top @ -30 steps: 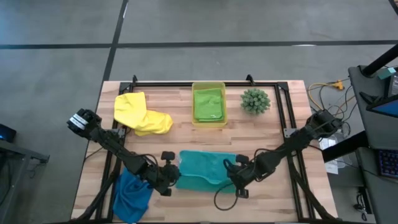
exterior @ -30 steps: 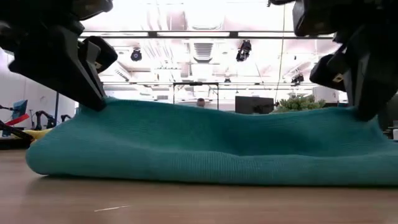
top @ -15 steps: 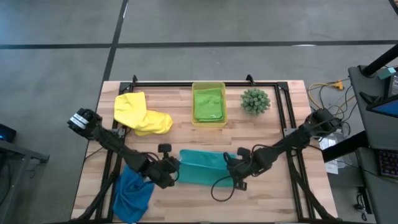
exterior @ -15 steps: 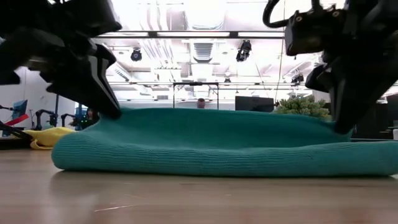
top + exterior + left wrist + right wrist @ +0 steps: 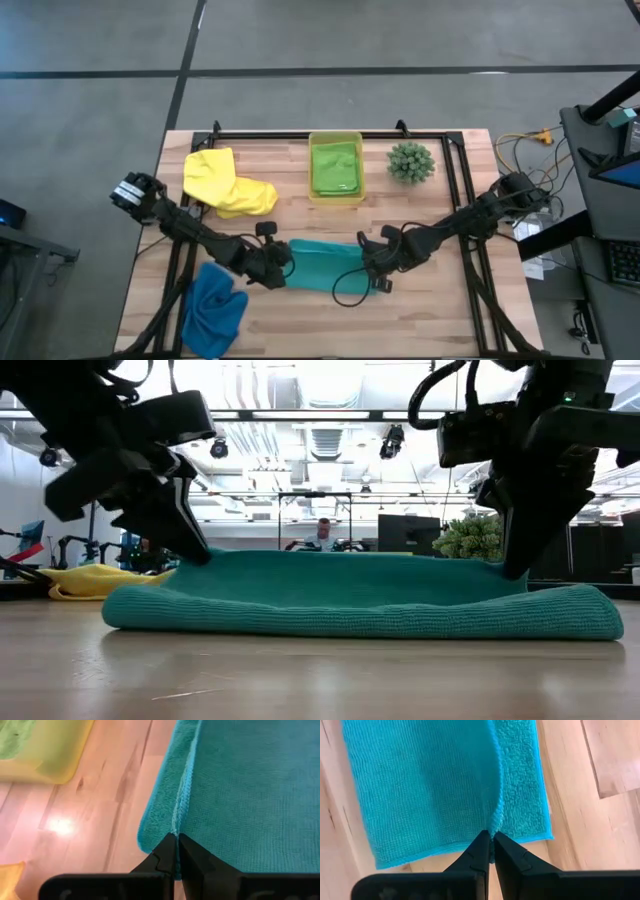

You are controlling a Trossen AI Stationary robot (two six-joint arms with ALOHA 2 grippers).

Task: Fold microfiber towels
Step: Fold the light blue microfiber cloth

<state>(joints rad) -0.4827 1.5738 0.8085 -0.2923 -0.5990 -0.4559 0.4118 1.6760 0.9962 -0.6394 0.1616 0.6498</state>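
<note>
The teal towel (image 5: pixel 325 263) lies folded over itself near the table's front middle, and also shows in the low view (image 5: pixel 360 595). My left gripper (image 5: pixel 286 262) is shut on its left end and my right gripper (image 5: pixel 366 262) is shut on its right end. The yellow towel (image 5: pixel 228 185) lies crumpled at the far left. The lime green towel (image 5: pixel 335 168) lies in the bin. The royal blue towel (image 5: pixel 213 310) lies bunched at the near left, partly over the table's edge. My left gripper pinches the top layer's hemmed edge (image 5: pixel 176 827) at the towel's left end between its two fingertips, coming slanting down from the left. The layer lies slack over the lower layer, which rests on the table. My right gripper pinches the top layer's hemmed edge (image 5: pixel 493 822) at the towel's right end between its two fingertips, coming slanting down from the right. The held edge rises slightly to the fingers (image 5: pixel 515 555); the rest lies on the lower layer.
The translucent yellow-green bin (image 5: pixel 335 198) stands at the far middle, with the spiky green plant (image 5: pixel 410 160) to its right. A black frame rail (image 5: pixel 455 180) runs round the table. Bare wood lies in front of the teal towel.
Both grippers have gone toward the table's far edge, staying shut and carrying the teal towel's near edge over the rest. The towel has folded over itself and lies flatter and narrower from near to far; its far part has stayed where it was.
</note>
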